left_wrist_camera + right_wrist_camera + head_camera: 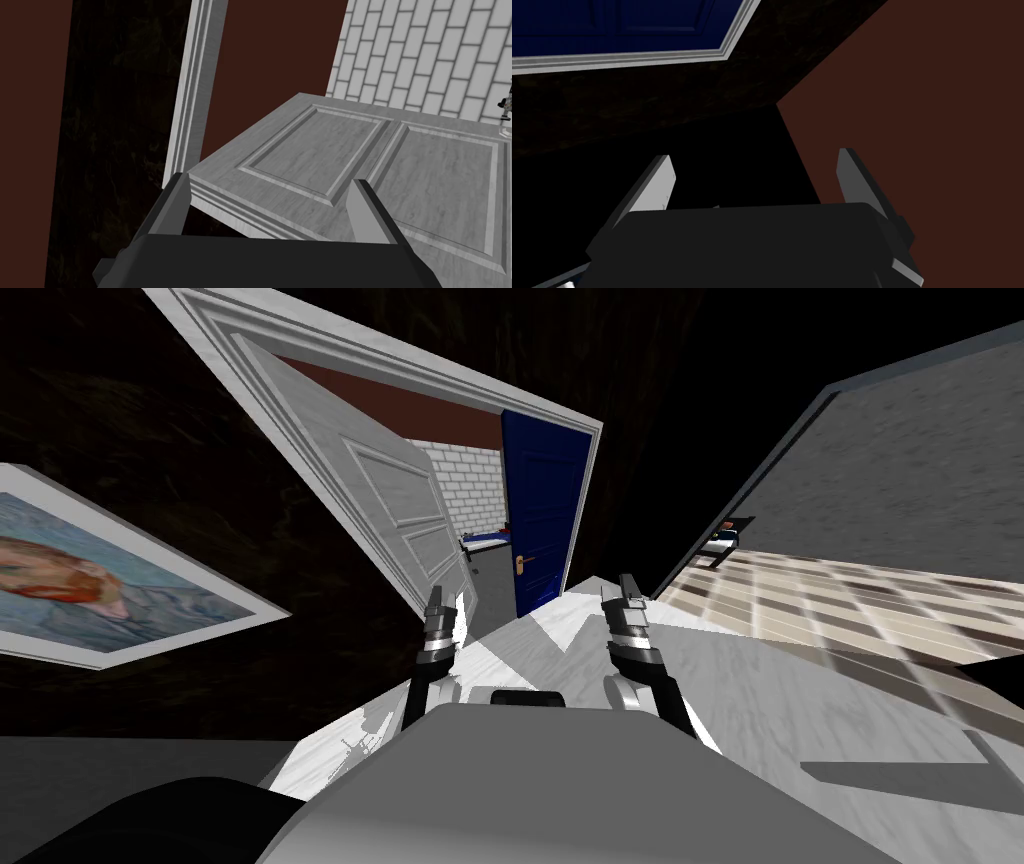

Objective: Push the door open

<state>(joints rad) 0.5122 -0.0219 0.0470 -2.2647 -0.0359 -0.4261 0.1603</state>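
The white panelled door [390, 508] stands partly swung into the room beyond its white frame [560, 413]. My left gripper [438, 600] is raised short of the doorway, well away from the door's free edge. In the left wrist view this gripper [272, 202] is open and empty, and the door's panelled face [350, 165] lies well beyond its fingertips; they do not touch. My right gripper [628, 593] is held up to the right of the doorway. It is also open [757, 177], with nothing between its fingers.
Through the doorway I see a white brick wall [465, 473], a dark blue door [545, 518] with a brass handle, and a grey floor. A framed painting [90, 578] hangs on the dark left wall. A second opening at the right shows a checkered floor [850, 598].
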